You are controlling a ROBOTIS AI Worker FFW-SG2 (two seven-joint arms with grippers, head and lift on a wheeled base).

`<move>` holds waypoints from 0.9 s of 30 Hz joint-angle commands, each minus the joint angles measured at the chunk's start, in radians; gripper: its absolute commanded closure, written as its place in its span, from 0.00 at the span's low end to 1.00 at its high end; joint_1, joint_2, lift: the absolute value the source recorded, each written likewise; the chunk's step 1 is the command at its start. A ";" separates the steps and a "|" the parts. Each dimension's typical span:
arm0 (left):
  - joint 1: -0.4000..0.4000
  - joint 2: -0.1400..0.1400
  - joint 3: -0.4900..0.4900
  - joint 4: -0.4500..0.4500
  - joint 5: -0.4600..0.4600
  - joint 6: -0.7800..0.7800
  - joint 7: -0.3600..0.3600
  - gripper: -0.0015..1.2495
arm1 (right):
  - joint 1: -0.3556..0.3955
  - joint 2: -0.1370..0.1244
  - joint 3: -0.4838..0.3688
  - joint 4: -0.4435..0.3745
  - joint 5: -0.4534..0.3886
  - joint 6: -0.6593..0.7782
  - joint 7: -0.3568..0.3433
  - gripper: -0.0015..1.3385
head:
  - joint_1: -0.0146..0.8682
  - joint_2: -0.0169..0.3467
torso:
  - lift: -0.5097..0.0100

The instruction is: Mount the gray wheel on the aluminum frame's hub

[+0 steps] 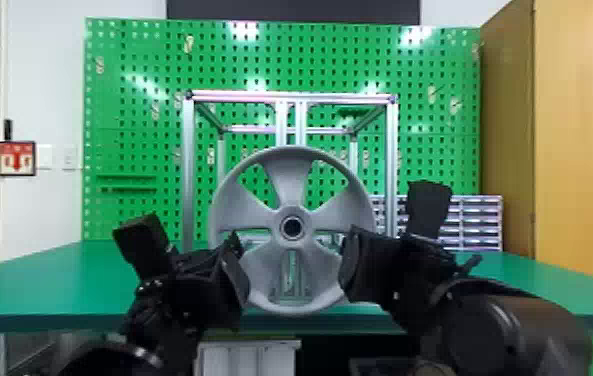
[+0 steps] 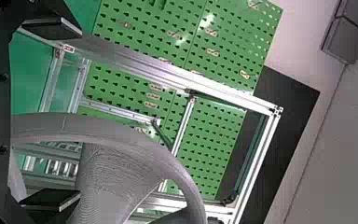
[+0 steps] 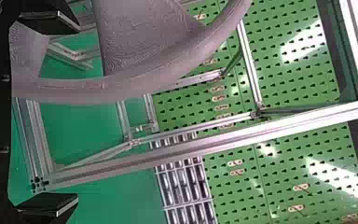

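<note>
Wheel (image 1: 287, 175): upright, face-on to the robot, in front of the frame (image 1: 188, 175); I'd say it stands this way so its bore (image 1: 291, 227) can meet the hub squarely.

Left gripper (image 2: 78, 116): at the wheel's 8 o'clock, spread wide, with the rim running between its fingers and neither clamped on it.

Right gripper (image 3: 77, 113): at 4 o'clock, equally wide, the rim again between its fingers, unpinched.

Pairing: the two sit low and opposite, both open; whether they bear the wheel's weight or the hub does, I can't tell.

Frame: on the desk (image 1: 50, 280), its twin posts (image 1: 288, 120) rising behind the wheel towards 12 o'clock. That lines the wheel up with the middle, where the hub presumably is.

Hub: hidden behind the wheel, so I can't say how far on it is.

Next: likely a straight, even retreat of both grippers, leaving the wheel on the frame; a knock from one side could cock the wheel. Letting go early risks a drop from 6 o'clock off the desk's near edge.
</note>
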 commanded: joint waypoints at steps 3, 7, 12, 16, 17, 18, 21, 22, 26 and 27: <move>0.053 0.031 0.019 -0.093 -0.039 0.035 0.008 0.07 | 0.058 0.001 -0.005 -0.100 0.010 0.000 0.000 0.03 | 0.01 0.06 | 0.02; 0.094 0.054 0.030 -0.165 -0.065 0.060 0.008 0.07 | 0.104 0.001 -0.019 -0.164 0.010 0.000 0.000 0.03 | 0.01 0.06 | 0.02; 0.151 0.083 0.051 -0.245 -0.071 0.092 0.008 0.07 | 0.163 0.001 -0.039 -0.233 0.007 0.000 0.000 0.03 | 0.01 0.06 | 0.02; 0.199 0.092 0.073 -0.295 -0.073 0.109 0.007 0.07 | 0.219 0.001 -0.064 -0.299 0.002 0.000 0.000 0.03 | 0.01 0.06 | 0.02; 0.211 0.095 0.077 -0.306 -0.073 0.112 0.008 0.07 | 0.228 0.001 -0.067 -0.308 -0.001 0.000 0.001 0.03 | 0.01 0.06 | 0.02; 0.222 0.102 0.080 -0.318 -0.076 0.112 0.008 0.07 | 0.241 0.001 -0.070 -0.319 -0.004 0.000 0.001 0.03 | 0.01 0.06 | 0.02; 0.254 0.115 0.086 -0.355 -0.099 0.121 0.008 0.07 | 0.278 -0.003 -0.081 -0.358 -0.006 -0.003 0.001 0.03 | 0.01 0.06 | 0.02; 0.263 0.119 0.088 -0.363 -0.103 0.121 0.007 0.07 | 0.288 -0.005 -0.084 -0.367 -0.006 -0.006 0.003 0.03 | 0.01 0.06 | 0.02; 0.312 0.129 0.096 -0.390 -0.134 0.121 0.005 0.07 | 0.354 -0.025 -0.107 -0.397 0.004 -0.035 0.066 0.03 | 0.01 0.06 | 0.02; 0.324 0.129 0.100 -0.393 -0.142 0.121 -0.002 0.07 | 0.371 -0.031 -0.110 -0.402 0.008 -0.049 0.077 0.03 | 0.01 0.06 | 0.02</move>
